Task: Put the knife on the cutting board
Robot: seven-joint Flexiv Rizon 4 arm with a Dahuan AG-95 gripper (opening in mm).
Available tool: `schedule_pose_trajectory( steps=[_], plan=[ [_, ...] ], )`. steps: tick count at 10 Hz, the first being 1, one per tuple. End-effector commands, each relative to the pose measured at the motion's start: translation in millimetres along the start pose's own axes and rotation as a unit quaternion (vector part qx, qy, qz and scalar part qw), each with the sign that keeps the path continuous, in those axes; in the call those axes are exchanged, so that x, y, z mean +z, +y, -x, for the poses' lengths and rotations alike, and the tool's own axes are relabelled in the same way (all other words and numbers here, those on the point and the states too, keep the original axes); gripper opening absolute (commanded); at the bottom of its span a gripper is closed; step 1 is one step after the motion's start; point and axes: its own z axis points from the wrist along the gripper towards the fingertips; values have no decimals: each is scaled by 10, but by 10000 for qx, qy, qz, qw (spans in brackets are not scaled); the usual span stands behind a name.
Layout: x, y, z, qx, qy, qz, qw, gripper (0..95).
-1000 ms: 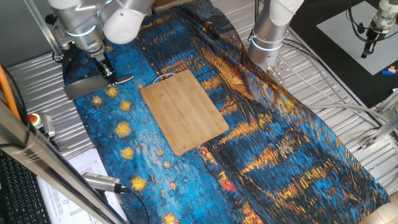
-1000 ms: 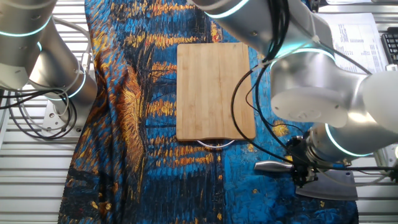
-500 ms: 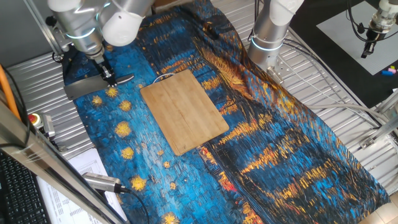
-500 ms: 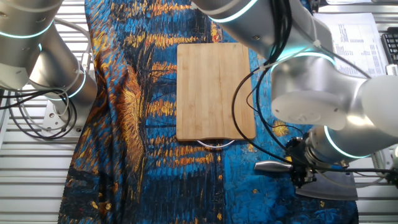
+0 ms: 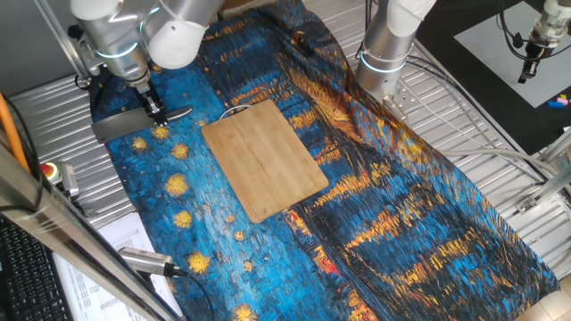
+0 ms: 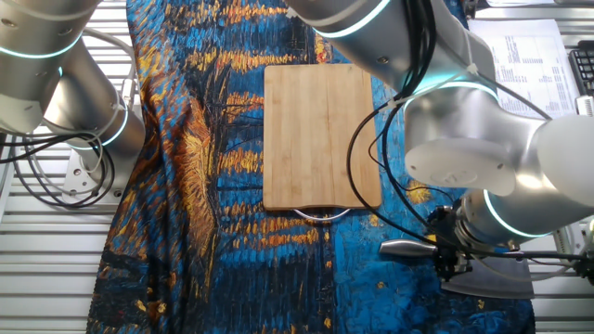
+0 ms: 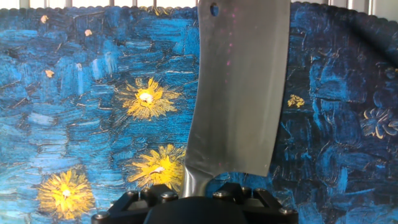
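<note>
Grasp step in hand: bamboo cutting board (image 5: 264, 159) bare on the starry blue cloth (image 5: 393, 223), nothing resting on it; all-metal cleaver (image 6: 483, 276) flat on the cloth just past the board's wire-loop end, off to one side and apart from it. Gripper (image 6: 448, 260) down at the junction of blade and handle, jaws apparently closed on it, though fingertips hidden in hand view. Next, probably: lift clear, carry across, lay blade flat mid-board.

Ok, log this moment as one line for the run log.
phase: grasp | gripper: shut on cleaver near handle | cleaver: beside cutting board, not on it | board: bare
</note>
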Motion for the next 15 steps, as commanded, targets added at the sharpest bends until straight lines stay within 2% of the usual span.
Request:
schedule_pose_trajectory(
  steps=[1, 8, 9, 15],
  plan=[
    [1, 0, -7, 30, -7, -6, 10000, 570],
    [27, -27, 31, 220, -33, -11, 9998, 570],
    [28, -34, 31, 228, -33, -5, 9997, 380],
    [58, -31, 30, 310, -47, 21, 9995, 380]
  ],
)
